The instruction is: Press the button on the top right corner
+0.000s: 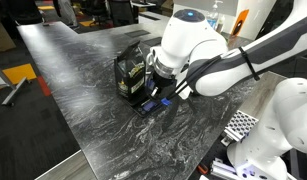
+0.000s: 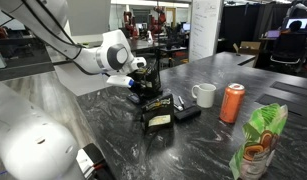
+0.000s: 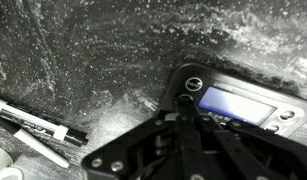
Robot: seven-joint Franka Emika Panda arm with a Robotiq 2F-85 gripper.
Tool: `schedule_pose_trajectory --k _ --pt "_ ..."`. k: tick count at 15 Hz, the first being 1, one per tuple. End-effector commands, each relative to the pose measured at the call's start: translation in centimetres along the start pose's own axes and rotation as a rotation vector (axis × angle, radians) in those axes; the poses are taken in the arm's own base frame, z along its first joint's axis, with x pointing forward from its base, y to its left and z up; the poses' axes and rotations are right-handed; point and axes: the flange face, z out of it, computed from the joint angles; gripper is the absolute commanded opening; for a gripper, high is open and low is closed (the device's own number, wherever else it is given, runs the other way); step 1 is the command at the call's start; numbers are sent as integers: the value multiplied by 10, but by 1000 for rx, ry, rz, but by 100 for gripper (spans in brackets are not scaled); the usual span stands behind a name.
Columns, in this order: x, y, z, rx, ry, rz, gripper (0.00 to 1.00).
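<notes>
corner button [image 3: 189, 84], one; gripper [image 3: 183, 103], one

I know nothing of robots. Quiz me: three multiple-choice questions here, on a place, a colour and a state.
1. Where do the fingers point? A) a keyboard B) a corner button of the black device C) a bowl
2. The drink can is A) orange B) blue C) white
3. The fingers are A) spread wide B) closed together C) gripping a spoon
Answers: 1B, their tips sit at the button in the wrist view; 2A, its side is orange; 3B, no gap shows.
</notes>
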Motion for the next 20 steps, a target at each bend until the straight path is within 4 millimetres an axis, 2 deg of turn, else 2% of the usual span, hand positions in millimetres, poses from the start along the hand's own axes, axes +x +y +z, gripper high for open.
schedule_pose_trajectory --k 1,4,5,6,7,11,16,19,20 --pt "0 0 -1 1 -1 -1 0" --pt "0 0 -1 1 -1 -1 0" --pt "0 0 -1 1 -1 -1 25" --pt "2 1 -7 6 -26 16 26" --pt "4 -1 -14 22 -30 12 32" --pt "9 -6 -43 53 -58 14 60" --pt "6 -6 -41 48 -65 26 98" --pt "3 -6 -45 59 -71 45 100" --pt "5 -8 -53 74 -96 64 100"
